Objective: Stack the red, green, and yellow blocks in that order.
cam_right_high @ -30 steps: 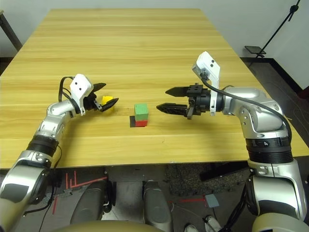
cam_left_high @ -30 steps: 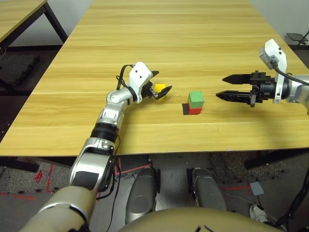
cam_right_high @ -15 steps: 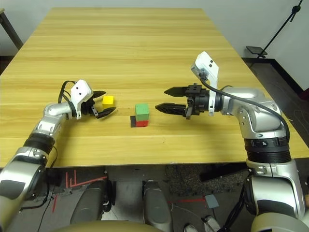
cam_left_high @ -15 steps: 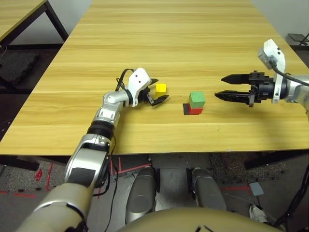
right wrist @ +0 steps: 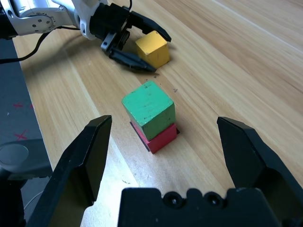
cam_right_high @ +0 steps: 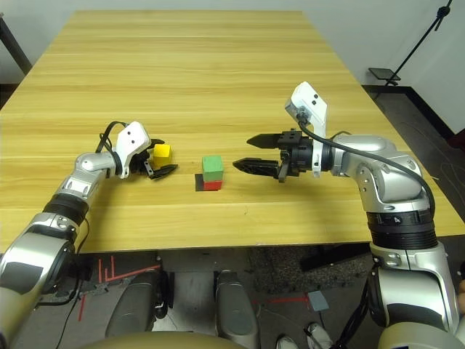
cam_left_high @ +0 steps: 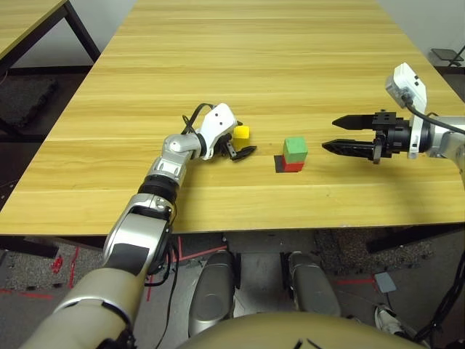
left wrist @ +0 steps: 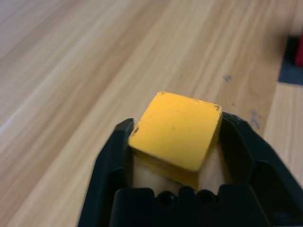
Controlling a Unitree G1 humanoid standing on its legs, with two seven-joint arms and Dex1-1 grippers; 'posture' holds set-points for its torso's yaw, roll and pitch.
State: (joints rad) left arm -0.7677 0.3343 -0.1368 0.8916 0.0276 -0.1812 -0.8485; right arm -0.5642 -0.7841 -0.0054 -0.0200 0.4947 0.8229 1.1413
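Note:
The green block sits on the red block, which rests on a flat black patch near the table's middle. To the left of the stack, the yellow block lies on the table. My left gripper is open and low over the wood, with one finger on each side of the yellow block. To the right of the stack, my right gripper hovers open and empty, its fingers pointing at the green block.
The wooden table stretches far behind the blocks. Its front edge runs close below the stack. A second table stands at the far left beyond a floor gap.
My left gripper, higher up half a second ago, has come down so its fingers straddle the yellow block. The block stays on the table. The right gripper has hardly moved.

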